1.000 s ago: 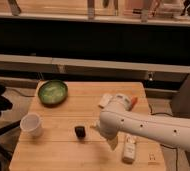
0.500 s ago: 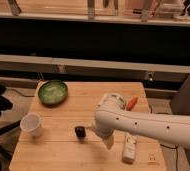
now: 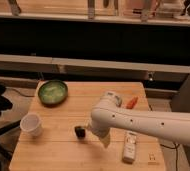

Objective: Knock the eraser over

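Now the gripper (image 3: 100, 136), at the left end of the white arm (image 3: 153, 125) that reaches in from the right, is held well above the desk (image 3: 63, 152), just right of the eraser (image 3: 80, 131). A second ago the arm's end hung further right, well apart from the eraser with bare wood between them. Half a second ago it was already nearer, and by this moment the gap in view has all but closed. Whether there is contact cannot be told from this view.

The eraser itself has not shifted. It is the same small dark block at the same spot near the middle of the desk, right of the white cup (image 3: 31, 125) and nearer than the green bowl (image 3: 53, 92). It does not look toppled, so the knock is judged not yet done, and the approach is not yet complete. A short push further left, once lower, would likely tip it.

The jaws are released and hold nothing.

Otherwise little differs. The flat white slab (image 3: 129, 146) lies on the near right under the arm, the orange carrot-like piece (image 3: 132, 102) shows beyond the arm on the far right, and cup and bowl are where they were.
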`<state>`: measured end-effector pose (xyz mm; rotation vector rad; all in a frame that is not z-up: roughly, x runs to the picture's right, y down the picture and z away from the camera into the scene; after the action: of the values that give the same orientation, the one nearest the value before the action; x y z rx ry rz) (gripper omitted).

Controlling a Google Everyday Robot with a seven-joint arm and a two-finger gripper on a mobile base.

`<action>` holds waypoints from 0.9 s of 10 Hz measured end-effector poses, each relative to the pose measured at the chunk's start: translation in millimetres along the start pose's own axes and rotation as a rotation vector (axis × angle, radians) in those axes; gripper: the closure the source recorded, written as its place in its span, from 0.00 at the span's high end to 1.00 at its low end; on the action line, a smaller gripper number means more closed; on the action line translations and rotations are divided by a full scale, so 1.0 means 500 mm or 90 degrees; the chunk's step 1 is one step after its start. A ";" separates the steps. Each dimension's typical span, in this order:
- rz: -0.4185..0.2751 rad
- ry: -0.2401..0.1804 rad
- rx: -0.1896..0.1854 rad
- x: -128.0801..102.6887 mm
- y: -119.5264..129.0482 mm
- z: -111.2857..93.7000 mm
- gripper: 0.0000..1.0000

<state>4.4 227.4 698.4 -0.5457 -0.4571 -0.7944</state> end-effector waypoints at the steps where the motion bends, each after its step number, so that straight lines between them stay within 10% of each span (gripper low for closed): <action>1: -0.003 -0.002 0.001 -0.003 -0.007 0.000 0.80; 9: -0.018 -0.020 -0.001 -0.019 -0.041 -0.001 0.80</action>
<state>-17.2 220.3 698.5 -0.5555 -0.4944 -0.8143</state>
